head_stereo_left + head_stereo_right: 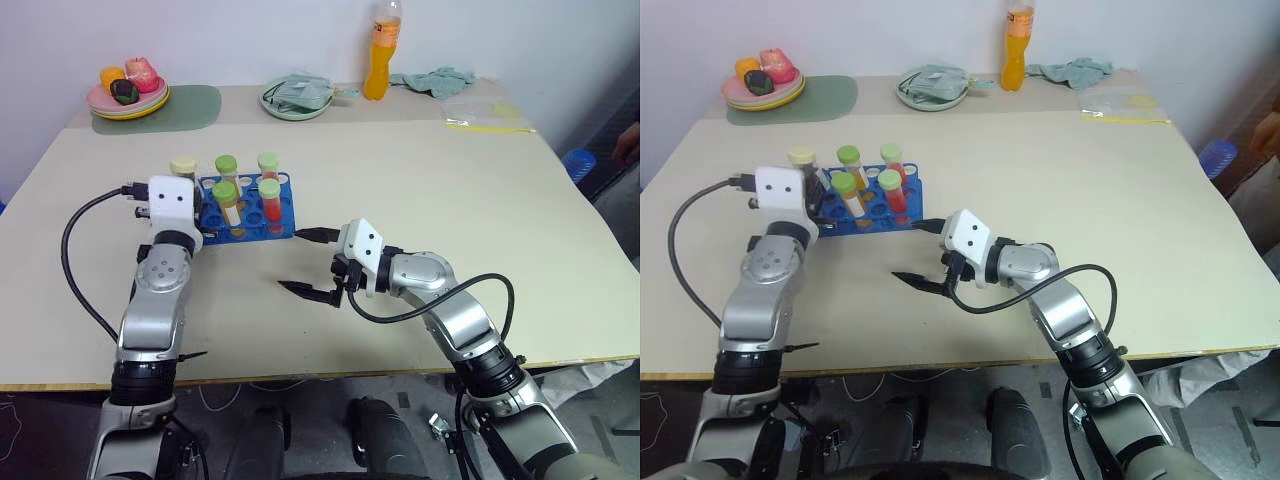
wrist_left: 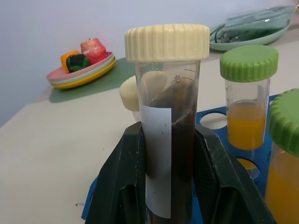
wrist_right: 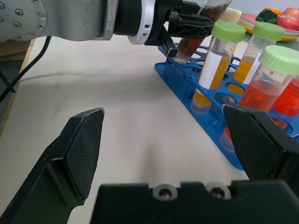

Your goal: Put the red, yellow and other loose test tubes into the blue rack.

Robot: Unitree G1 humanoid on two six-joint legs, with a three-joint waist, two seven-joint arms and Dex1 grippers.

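Note:
A blue rack (image 1: 262, 233) stands left of the table's middle, with several green-capped tubes upright in it. Some hold orange liquid (image 3: 217, 60) and some red (image 3: 267, 88). My left gripper (image 2: 168, 135) is shut on a dark brown tube (image 2: 170, 130) with a cream cap. It holds the tube upright at the rack's left end, with the tube's bottom (image 3: 184, 51) at one of the end holes. Just behind it stands another cream-capped tube (image 2: 128, 93). My right gripper (image 1: 292, 261) is open and empty, pointing left a hand's width above the table in front of the rack.
Along the far edge are a plate of toy fruit (image 1: 128, 95) on a green mat (image 1: 190, 105), a green plate with a cloth (image 1: 298, 98), an orange drink bottle (image 1: 380, 50), a teal cloth (image 1: 435, 78) and a plastic bag (image 1: 485, 115). A person's hand (image 1: 628, 140) shows at the right edge.

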